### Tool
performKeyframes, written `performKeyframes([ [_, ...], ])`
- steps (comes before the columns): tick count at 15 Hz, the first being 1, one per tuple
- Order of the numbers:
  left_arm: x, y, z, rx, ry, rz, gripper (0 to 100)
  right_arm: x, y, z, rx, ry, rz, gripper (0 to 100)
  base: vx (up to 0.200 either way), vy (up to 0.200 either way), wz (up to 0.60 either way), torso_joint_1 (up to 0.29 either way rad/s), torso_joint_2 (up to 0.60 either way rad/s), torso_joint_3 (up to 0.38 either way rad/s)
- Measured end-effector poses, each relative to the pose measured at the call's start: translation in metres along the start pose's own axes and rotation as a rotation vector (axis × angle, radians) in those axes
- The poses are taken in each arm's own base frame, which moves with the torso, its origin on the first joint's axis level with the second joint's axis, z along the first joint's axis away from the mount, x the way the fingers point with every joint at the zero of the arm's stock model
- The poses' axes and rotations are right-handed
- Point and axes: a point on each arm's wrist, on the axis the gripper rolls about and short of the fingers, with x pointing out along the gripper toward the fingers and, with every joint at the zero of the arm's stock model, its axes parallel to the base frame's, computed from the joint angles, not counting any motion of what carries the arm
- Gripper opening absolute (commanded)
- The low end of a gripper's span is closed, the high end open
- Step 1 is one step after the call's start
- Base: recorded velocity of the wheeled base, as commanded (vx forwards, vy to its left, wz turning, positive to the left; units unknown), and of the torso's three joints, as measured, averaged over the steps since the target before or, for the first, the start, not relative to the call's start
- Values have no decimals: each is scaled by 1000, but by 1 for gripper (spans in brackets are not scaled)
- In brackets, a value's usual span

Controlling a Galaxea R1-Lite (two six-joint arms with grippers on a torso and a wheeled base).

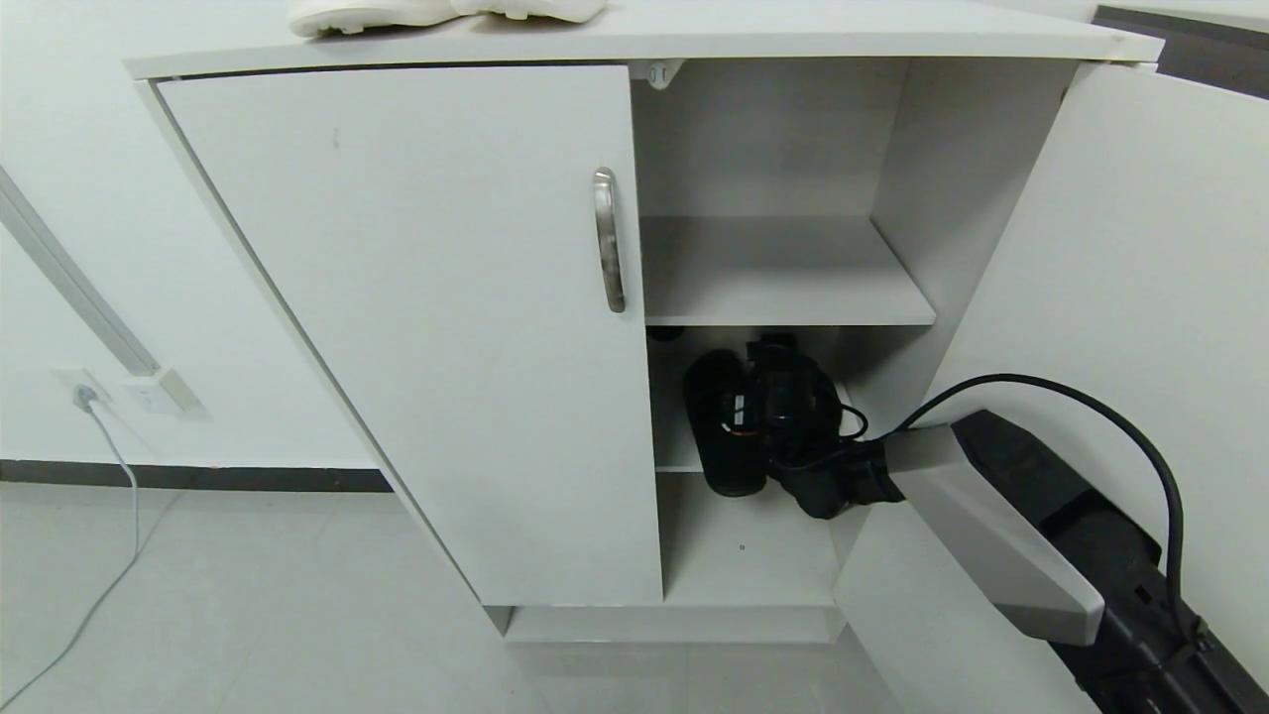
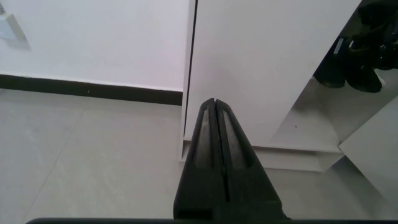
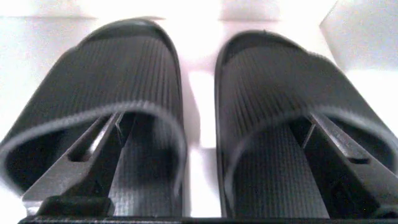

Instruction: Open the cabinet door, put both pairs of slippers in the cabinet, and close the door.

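Right tool [image 3: 208,124] spread wide, one finger under each strap of the black ribbed foam slippers [image 1: 719,426] | in the white wooden cabinet's [image 1: 793,40] lower compartment, seemingly resting | light, floppy; I'd pinch the inner strap edges | left tool [image 2: 215,106] closed, empty.

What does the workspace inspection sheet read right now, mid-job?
Surface: cabinet, left door shut, right door open.
Job's things: black slippers on lower shelf; white slippers on cabinet top.
Clutter: nothing seen.
Grippers: right gripper open, one finger under each black strap; left gripper shut, above floor.
Cables: grey cable from wall socket; black cable on right arm.
Surroundings: white wall.
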Motion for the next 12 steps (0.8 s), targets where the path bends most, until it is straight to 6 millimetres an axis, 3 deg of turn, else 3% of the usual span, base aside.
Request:
performKeyframes([
  [7,0,0,0,1,0,0,0,-30,-3,-14,-14,16,20,100,0,0,0,0,0,0],
  [12,0,0,0,1,0,0,0,-82,-8,-13,-9,1,73,100,0,0,0,0,0,0],
])
